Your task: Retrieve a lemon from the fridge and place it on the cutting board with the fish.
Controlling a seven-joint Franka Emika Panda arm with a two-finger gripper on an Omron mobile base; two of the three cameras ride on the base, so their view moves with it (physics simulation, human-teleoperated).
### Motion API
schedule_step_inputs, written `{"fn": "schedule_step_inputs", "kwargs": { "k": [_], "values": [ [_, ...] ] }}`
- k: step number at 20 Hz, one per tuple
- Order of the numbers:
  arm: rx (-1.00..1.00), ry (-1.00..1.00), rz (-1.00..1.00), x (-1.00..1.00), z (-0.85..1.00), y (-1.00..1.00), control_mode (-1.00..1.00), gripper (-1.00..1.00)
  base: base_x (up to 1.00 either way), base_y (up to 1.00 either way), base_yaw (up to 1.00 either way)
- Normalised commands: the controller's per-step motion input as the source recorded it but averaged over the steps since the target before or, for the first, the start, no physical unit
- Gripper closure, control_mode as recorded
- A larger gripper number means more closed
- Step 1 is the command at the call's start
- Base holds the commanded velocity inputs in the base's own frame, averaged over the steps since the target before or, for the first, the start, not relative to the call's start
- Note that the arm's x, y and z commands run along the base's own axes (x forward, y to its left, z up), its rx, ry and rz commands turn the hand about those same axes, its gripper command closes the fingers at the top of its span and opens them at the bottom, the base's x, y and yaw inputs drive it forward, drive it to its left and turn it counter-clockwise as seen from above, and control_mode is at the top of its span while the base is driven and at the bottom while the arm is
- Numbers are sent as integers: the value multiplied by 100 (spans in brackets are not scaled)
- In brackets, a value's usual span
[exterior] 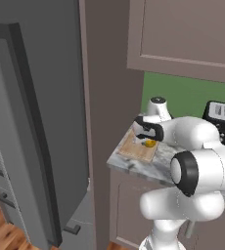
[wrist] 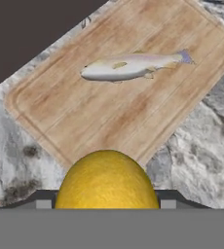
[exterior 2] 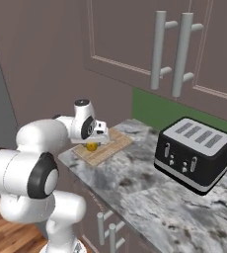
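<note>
A: Since the lemon [wrist: 106, 179] sits at the bottom centre of the hand view between the fingertips, I take the pincer [exterior 2: 92, 143] to be clamped on it, carrying it in over the counter [exterior 2: 150, 197].

B: Agreed, this looks like the placing step. In the hand view the fruit hangs above the near edge of the cutting board [wrist: 75, 116], partly over bare stone.

A: So the next move likely calls for easing further over the board, lowering, then parting the fingers. It should stay short of the fish [wrist: 128, 66] in the upper middle.

B: Materials? The lemon is round, yellow and faintly dimpled. The board is tan wood with streaky grain and a rimmed edge, and the counter is grey marbled.

A: The fish is slim, pale and smooth. The grey fridge [exterior: 31, 122] fills the left of the left base view.
</note>
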Motion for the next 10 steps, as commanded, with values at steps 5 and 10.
{"fn": "schedule_step_inputs", "kwargs": {
  "k": [5, 10],
  "values": [
    [-1, 4, 0, 40, -39, 0, -100, 100, 0, 0, 0],
    [0, 5, 0, 39, -32, 0, -100, 100, 0, 0, 0]
  ]
}}
